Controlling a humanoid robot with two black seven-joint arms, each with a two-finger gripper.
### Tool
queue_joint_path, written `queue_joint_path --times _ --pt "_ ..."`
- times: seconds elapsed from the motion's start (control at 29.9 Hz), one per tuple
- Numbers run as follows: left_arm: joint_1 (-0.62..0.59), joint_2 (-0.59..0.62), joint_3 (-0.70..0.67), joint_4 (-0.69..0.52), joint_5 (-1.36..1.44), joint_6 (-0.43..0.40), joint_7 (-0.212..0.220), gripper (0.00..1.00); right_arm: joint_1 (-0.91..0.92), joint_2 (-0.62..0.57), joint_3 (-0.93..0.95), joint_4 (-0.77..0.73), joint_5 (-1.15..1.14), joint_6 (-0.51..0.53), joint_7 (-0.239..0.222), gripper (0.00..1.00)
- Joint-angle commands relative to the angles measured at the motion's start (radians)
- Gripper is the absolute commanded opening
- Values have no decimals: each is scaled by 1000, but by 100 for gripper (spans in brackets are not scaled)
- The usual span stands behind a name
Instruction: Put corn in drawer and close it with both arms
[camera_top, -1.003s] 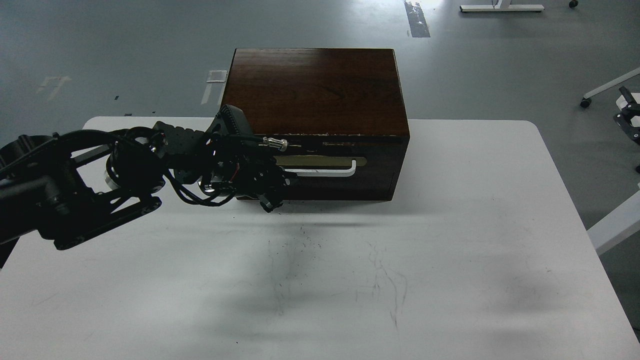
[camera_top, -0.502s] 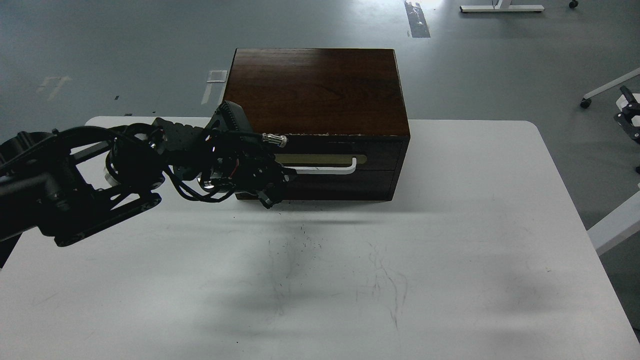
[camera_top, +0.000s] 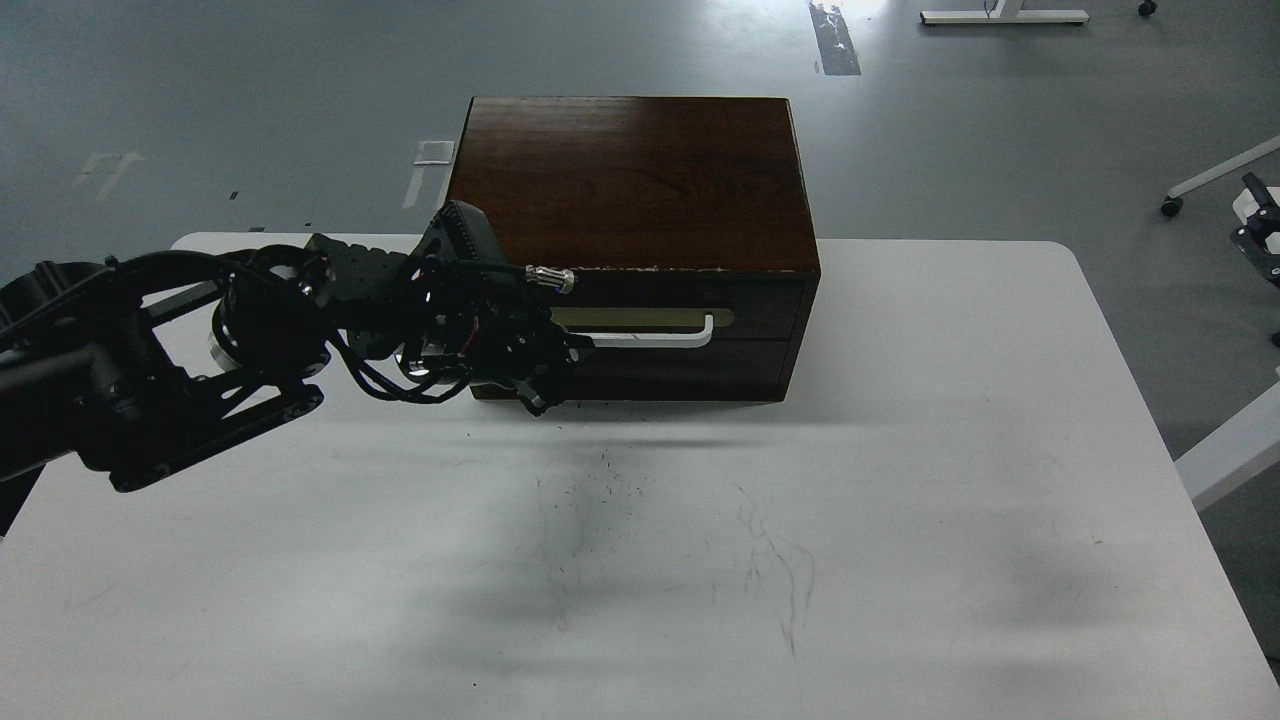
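The dark brown wooden box (camera_top: 630, 180) stands at the back middle of the white table (camera_top: 900, 500). Its drawer (camera_top: 760, 300) sits pushed in, flush with the box front, under the chipped top edge. The white bar handle (camera_top: 660, 340) lies on its brass plate (camera_top: 650, 318). My left gripper (camera_top: 560, 365) is at the left end of the handle, against the drawer front; its dark fingers cannot be told apart. The corn is not in view. My right arm is mostly out of view.
Faint scuff marks (camera_top: 600, 480) mark the table in front of the box. Beyond the table is grey floor, with wheeled chair legs (camera_top: 1215, 175) at the far right.
The drawer front has gone from slightly pulled out to flush with the box. My left gripper moved a little toward the box with it, then held still.
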Motion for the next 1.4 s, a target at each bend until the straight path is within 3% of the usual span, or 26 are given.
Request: queue_joint_path --times 0.0,0.3,0.4,0.6,0.7,0.74,0.77,0.87,0.97,1.37 --pt "-3 0 -4 -19 0 0 -3 0 -2 0 2 0 0 0 -1 100" --pt "-3 81 -16 -198 -60 0 -8 0 -2 0 10 -5 0 0 -1 100" --pt "-17 122 -39 -200 -152 0 -12 0 -2 -3 10 -6 0 0 -1 100" --pt "-27 236 -210 -145 -575 0 -14 0 -3 -5 13 -8 0 0 1 100" --pt "-28 300 -266 -38 -906 0 -11 19 -3 -6 30 -8 0 0 1 100" --pt "-31 313 -269 26 -1022 0 -11 30 -3 -5 39 -8 0 0 1 100" --pt "-37 316 -271 85 -1136 0 -12 48 -3 -5 49 -8 0 0 -1 100" --pt "-34 320 -288 174 -1384 0 -12 89 -3 -3 83 -8 0 0 -1 100" --pt "-23 313 -282 268 -1649 0 -11 97 -3 1 137 -14 -2 0 -1 100" --pt "39 112 -288 723 -2243 0 -6 97 24 58 327 -77 -117 0 -62 100"
